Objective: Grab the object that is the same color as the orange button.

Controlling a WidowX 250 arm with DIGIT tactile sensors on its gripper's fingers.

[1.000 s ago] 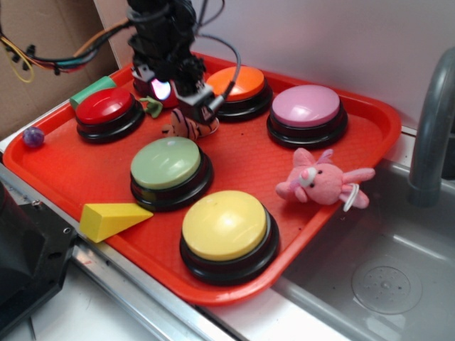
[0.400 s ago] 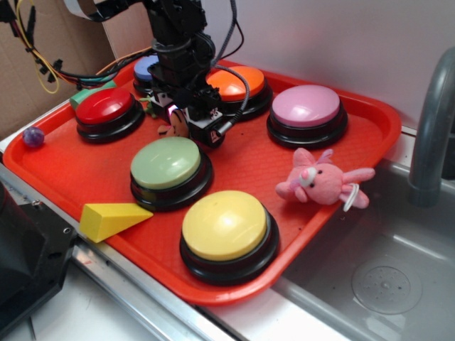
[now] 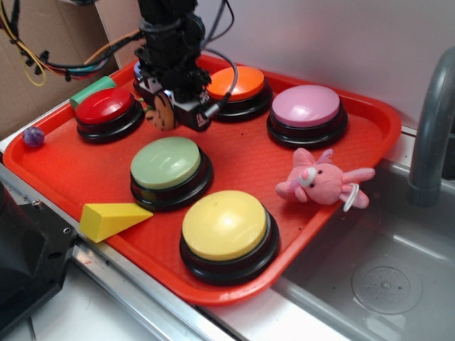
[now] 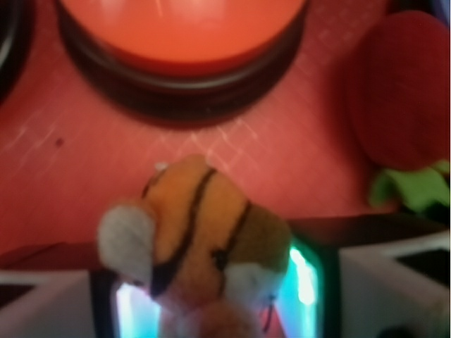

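The small orange-tan striped plush tiger (image 3: 163, 112) hangs just above the red tray (image 3: 57, 170), between the red and orange buttons. My gripper (image 3: 170, 108) is shut on it from above. In the wrist view the tiger (image 4: 201, 225) fills the gap between the two lit fingers, and my gripper (image 4: 208, 296) pinches its lower body. The orange button (image 3: 238, 84) stands right behind the gripper, and the orange button (image 4: 183, 35) takes up the top of the wrist view.
Red (image 3: 106, 108), green (image 3: 167, 163), yellow (image 3: 224, 226) and pink (image 3: 307, 106) buttons stand on the tray. A pink bunny (image 3: 320, 181), yellow wedge (image 3: 110, 219), green block (image 3: 91, 91) and red strawberry (image 4: 402, 91) lie around. A sink and faucet (image 3: 430, 128) are at right.
The gripper came down over the tiger on the tray, shut on it, and has now risen slightly up and to the left with the tiger in it.
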